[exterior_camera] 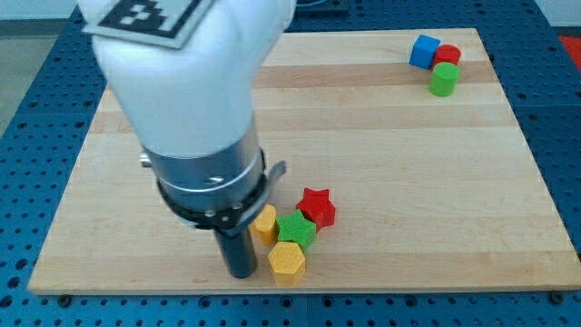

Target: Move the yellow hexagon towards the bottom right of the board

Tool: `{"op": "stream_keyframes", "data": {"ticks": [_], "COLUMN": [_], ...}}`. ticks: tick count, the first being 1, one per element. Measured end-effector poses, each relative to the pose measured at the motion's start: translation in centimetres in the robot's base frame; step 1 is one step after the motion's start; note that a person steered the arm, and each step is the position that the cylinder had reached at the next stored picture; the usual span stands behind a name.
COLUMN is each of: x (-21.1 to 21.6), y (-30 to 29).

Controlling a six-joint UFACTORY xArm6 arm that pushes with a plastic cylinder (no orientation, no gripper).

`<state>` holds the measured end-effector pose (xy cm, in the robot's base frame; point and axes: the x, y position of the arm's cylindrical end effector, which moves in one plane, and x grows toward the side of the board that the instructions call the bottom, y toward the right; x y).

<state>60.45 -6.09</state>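
With my tip (pixel 241 273) just left, yellow hexagon (pixel 287 262) flat, no clear long axis; no jaws

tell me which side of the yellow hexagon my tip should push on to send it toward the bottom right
Push its left face, slightly from above. The yellow hexagon sits near the view's bottom edge, with my tip already just to its left. The green star touches its top, so a push from there would likely drag that along.
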Motion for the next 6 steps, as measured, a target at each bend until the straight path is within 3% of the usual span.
{"op": "stream_keyframes", "data": {"ticks": [3, 6], "x": [0.0, 1.4], "y": [7.4, 7.1]}}
